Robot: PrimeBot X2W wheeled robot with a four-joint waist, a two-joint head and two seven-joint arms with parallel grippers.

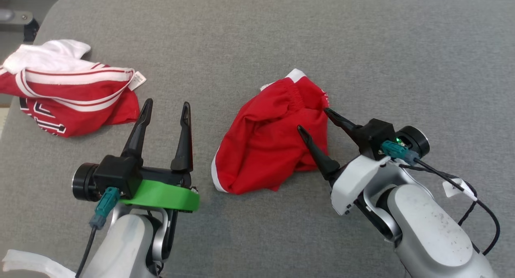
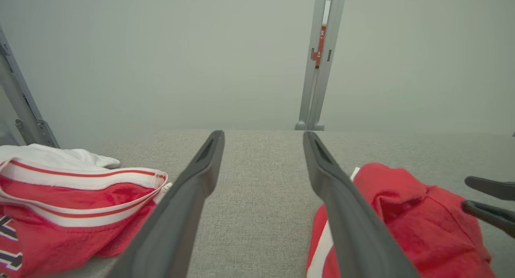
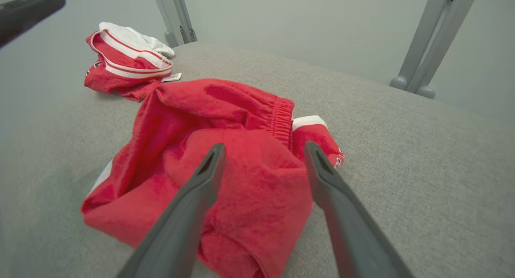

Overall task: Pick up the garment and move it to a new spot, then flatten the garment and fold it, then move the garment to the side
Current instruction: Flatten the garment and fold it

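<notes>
Laundry on the grey cushion (image 1: pixel 362 48): the red shorts (image 1: pixel 273 141) lie crumpled at the cushion's middle, not yet lifted. Their long axis runs on a slant, from a white-trimmed hem toward the cushion's near edge to the gathered waistband toward its far edge.

The right gripper (image 1: pixel 312 118) hangs over the side of the shorts that faces the cushion's right edge. Its 2 fingers are spread wide and have hold of nothing. In the right wrist view they straddle a raised fold of red cloth, with the waistband lying just ahead of the tips. Whether the tips touch the cloth cannot be told.

The left gripper (image 1: pixel 167 103) is spread just as wide and is also empty. It hovers over bare cushion on the shorts' other side, close to the hem but clear of it.

The right arm is judged the nearer, since the cloth already sits between its fingers. Closing on that fold looks like the move the pick-up turns on.

Count on the cushion: 2 garments, the shorts and a red-and-white jersey (image 1: pixel 72 97) bunched near the cushion's far left corner. 2 grippers are in view, with 4 fingers between them.
</notes>
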